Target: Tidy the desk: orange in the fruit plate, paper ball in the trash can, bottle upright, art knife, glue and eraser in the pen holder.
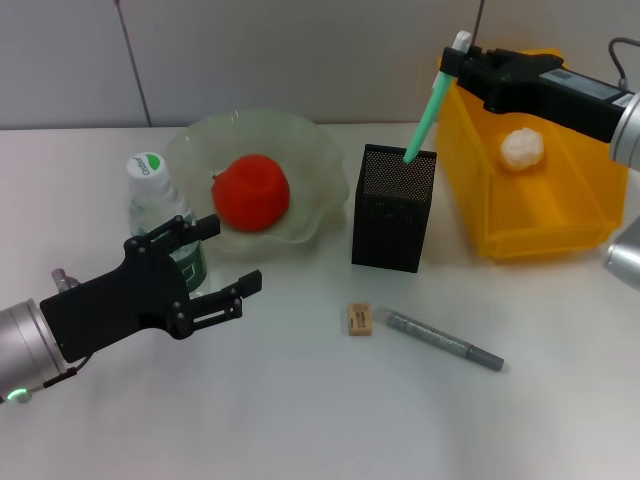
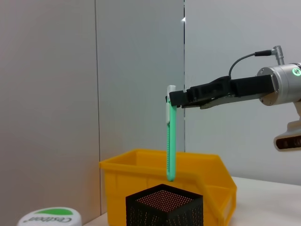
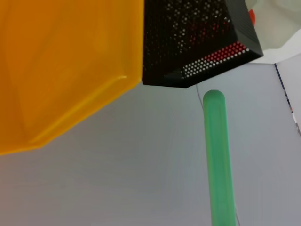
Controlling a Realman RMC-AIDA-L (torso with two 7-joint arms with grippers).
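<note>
Orange (image 1: pixel 252 192) sits in the fruit plate (image 1: pixel 320 160), paper ball (image 1: pixel 522 148) in the trash can (image 1: pixel 560 235), bottle (image 1: pixel 155 195) upright; my right gripper (image 1: pixel 452 62) jaws clamp the art knife (image 1: pixel 427 112) over the pen holder (image 1: pixel 392 210), eraser (image 1: pixel 360 319) and glue (image 1: pixel 445 340) remain on the tabletop (image 1: pixel 300 420), my left gripper (image 1: pixel 228 262) jaws wide.

Orange (image 1: pixel 252 193) in fruit plate (image 1: pixel 318 168), bottle (image 1: pixel 160 207) left of it; pen holder (image 1: pixel 392 210) to its right, trash can (image 1: pixel 556 215) beyond; eraser (image 1: pixel 360 319) and glue (image 1: pixel 444 340) in front.

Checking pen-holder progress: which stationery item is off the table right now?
The green art knife, gripped by the right hand above the black mesh pen holder; eraser and grey glue stick lie flat.
</note>
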